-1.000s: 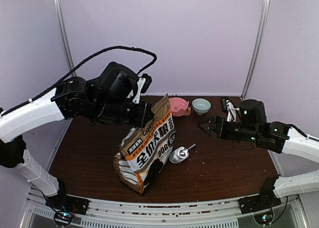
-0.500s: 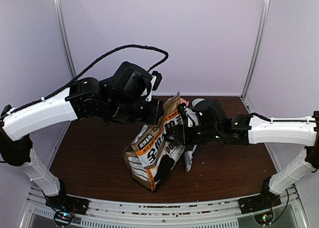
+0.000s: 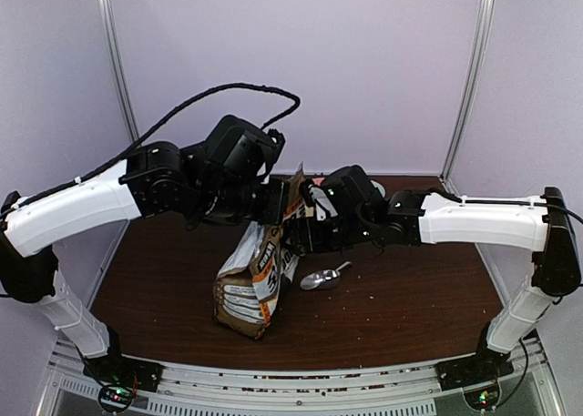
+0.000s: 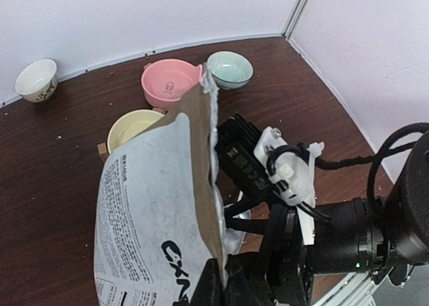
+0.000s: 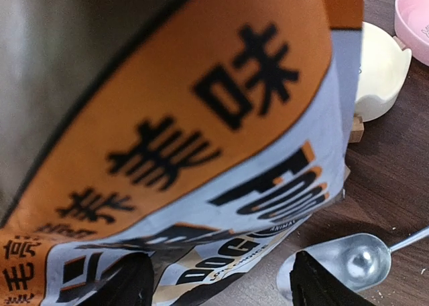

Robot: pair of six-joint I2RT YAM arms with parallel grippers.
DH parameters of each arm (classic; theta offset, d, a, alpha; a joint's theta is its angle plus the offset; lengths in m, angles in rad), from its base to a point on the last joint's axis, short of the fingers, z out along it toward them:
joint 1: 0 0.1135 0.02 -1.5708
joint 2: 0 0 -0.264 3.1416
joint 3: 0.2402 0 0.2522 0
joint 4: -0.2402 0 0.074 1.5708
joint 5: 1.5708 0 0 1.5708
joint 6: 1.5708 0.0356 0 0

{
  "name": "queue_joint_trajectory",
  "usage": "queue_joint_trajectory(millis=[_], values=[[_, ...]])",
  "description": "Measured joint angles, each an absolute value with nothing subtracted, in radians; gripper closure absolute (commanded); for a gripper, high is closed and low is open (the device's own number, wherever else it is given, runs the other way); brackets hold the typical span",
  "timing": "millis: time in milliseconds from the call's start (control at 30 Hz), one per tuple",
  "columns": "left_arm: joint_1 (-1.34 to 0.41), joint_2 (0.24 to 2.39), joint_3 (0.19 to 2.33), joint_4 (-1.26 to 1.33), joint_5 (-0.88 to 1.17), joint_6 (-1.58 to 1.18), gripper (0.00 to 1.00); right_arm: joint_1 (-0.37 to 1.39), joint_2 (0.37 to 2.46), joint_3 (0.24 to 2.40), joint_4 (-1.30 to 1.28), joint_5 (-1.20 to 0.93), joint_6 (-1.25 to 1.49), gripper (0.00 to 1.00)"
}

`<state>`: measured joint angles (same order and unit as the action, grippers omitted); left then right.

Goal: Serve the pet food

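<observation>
The left gripper is pinching the top edge of the printed bag, which is standing tilted on the counter. The right gripper is facing the bag's front close up, fingers spread wide and holding nothing. A scoop is lying just beside one finger, with a cream bowl and a pink bowl farther off. The pet food is hidden from every view.

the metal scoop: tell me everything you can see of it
Shiny silver metal scoop: rounded bowl that looks empty, and a thin rod handle pointing toward the far right. It lies on the dark brown table, just right of the tilted bag. No gripper holds it; whether it touches the bag is unclear.
</observation>
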<state>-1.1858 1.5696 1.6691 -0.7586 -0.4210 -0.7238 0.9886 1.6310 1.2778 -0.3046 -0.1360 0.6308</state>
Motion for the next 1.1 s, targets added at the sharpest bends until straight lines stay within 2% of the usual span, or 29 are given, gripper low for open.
queue_joint_trajectory(millis=[133, 300, 500, 567, 1100], values=[[-1.185, 1.503, 1.597, -0.725, -0.419, -0.726, 0.99, 0.989, 1.614, 1.278, -0.328, -0.128, 0.623, 0.23], [-1.159, 1.456, 1.568, -0.706, -0.323, -0.742, 0.8, 0.989, 1.551, 1.267, -0.348, -0.126, 0.638, 0.16], [-1.143, 1.38, 1.577, -0.55, -0.197, -0.742, 0.57, 0.989, 1.423, 1.174, -0.28, -0.128, 0.709, 0.16], [-1.127, 1.35, 1.577, -0.546, -0.169, -0.738, 0.53, 0.989, 1.402, 1.151, -0.265, -0.127, 0.727, 0.16], [-1.041, 1.382, 1.711, -0.952, 0.022, -0.622, 0.57, 0.989, 1.354, 1.121, -0.296, -0.088, 0.765, 0.17]])
